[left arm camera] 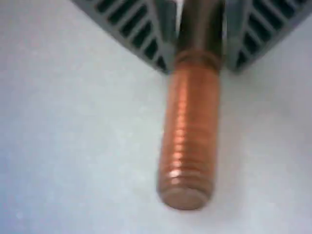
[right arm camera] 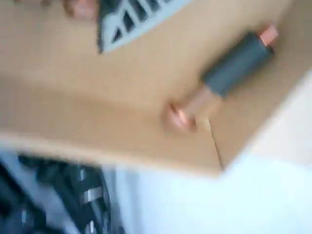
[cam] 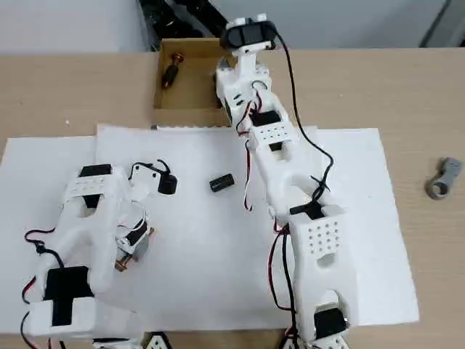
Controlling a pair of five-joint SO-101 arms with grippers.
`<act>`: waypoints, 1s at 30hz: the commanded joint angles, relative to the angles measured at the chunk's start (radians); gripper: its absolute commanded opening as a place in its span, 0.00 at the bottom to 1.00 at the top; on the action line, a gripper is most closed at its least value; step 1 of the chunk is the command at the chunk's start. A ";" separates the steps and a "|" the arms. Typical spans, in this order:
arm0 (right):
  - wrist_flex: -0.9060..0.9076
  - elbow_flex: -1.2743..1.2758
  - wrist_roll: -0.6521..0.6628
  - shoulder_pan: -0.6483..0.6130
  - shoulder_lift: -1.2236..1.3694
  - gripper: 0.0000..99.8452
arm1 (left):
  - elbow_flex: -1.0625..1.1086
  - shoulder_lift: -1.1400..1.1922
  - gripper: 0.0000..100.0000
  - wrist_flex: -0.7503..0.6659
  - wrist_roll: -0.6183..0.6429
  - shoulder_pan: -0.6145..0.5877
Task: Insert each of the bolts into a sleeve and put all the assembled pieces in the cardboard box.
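My left gripper (cam: 136, 247) sits low on the white paper at the left, shut on a copper threaded bolt (left arm camera: 187, 141). The bolt's end (cam: 121, 265) pokes out toward the middle of the paper. A black sleeve (cam: 222, 182) lies loose on the paper between the arms. My right arm stretches to the cardboard box (cam: 190, 102) at the back, with my right gripper (cam: 220, 83) over the box's right side. An assembled bolt-and-sleeve piece (right arm camera: 229, 73) lies on the box floor, at its far left (cam: 172, 70). A blurred copper bit (right arm camera: 80, 7) shows beside the right gripper (right arm camera: 126, 22).
A large white paper sheet (cam: 349, 240) covers the middle of the wooden table. A grey part (cam: 443, 178) lies on bare wood at the far right. Dark equipment stands behind the box beyond the table's back edge.
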 commanded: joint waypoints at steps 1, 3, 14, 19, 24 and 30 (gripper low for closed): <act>0.005 -0.055 -0.003 0.008 -0.131 0.17 | 0.010 0.104 0.01 -0.081 -0.054 -0.011; 0.005 -0.055 -0.003 0.008 -0.165 0.17 | 0.010 0.100 0.01 -0.087 -0.077 -0.011; 0.154 -0.052 -0.005 0.010 -0.354 0.17 | 0.008 -0.153 0.01 -0.026 -0.279 -0.011; 0.199 -0.052 -0.005 0.030 -0.383 0.17 | 0.008 -0.285 0.01 0.037 -0.402 -0.011; 0.200 -0.052 -0.003 0.059 -0.384 0.17 | 0.007 -0.408 0.01 0.120 -0.548 -0.011; 0.240 -0.052 -0.002 0.082 -0.380 0.17 | 0.005 -0.557 0.01 0.183 -0.713 -0.011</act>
